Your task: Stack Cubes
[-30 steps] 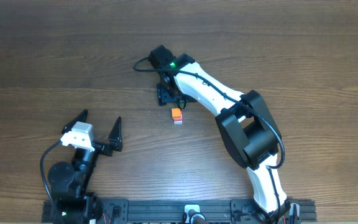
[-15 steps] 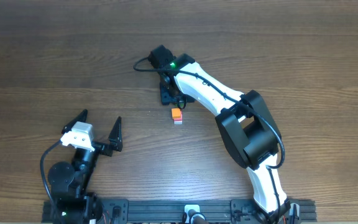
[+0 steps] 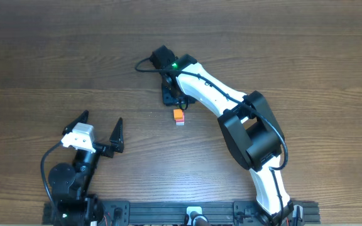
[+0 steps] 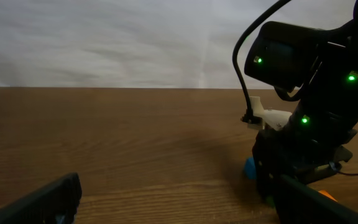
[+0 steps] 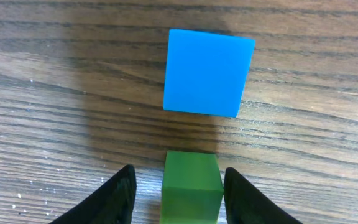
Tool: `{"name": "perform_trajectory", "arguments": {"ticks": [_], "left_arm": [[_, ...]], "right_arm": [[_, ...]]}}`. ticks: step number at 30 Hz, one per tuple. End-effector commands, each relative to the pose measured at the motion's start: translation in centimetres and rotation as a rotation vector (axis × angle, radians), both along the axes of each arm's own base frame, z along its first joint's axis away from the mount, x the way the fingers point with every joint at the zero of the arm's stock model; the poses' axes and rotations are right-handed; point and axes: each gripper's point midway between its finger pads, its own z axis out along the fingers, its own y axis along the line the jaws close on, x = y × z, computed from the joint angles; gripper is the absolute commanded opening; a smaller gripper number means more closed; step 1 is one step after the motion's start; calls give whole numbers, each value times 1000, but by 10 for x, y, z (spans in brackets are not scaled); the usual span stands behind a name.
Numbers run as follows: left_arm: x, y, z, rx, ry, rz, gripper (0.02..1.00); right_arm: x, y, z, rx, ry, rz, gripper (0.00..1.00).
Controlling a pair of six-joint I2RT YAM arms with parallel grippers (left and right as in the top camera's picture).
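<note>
Black fingers of your left gripper (image 3: pixel 102 117) are standing wide apart at lower left of the top view, holding nothing. Near centre, an orange cube (image 3: pixel 178 114) is touching a pale cube (image 3: pixel 180 122). Higher up, your right gripper (image 5: pixel 179 169) is straddling the green cube (image 5: pixel 192 186), jaws parted, with the blue cube (image 5: pixel 208 73) lying just beyond.

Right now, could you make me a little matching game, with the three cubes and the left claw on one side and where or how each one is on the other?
1 blue cube
2 green cube
3 orange cube
4 left gripper

a between the open fingers of the right gripper
b open, holding nothing
c lying just past the right gripper's fingertips
d apart from the other two cubes, toward the arm bases

Pairs: 1c, 2a, 3d, 4b
</note>
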Motion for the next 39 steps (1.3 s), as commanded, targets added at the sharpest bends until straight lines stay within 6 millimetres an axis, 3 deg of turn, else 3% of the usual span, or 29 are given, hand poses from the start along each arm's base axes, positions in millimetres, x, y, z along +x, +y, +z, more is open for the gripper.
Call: {"name": "perform_trajectory", "arguments": {"ticks": [1, 15, 39], "left_arm": [[0, -2, -2, 14, -3, -12, 1000], [0, -2, -2, 14, -3, -12, 1000], [0, -2, -2, 14, -3, -12, 1000]], "right_arm": [[0, -1, -5, -3, 8, -8, 465], [-3, -3, -9, -7, 16, -16, 382], [-4, -5, -8, -11, 21, -18, 143]]}}
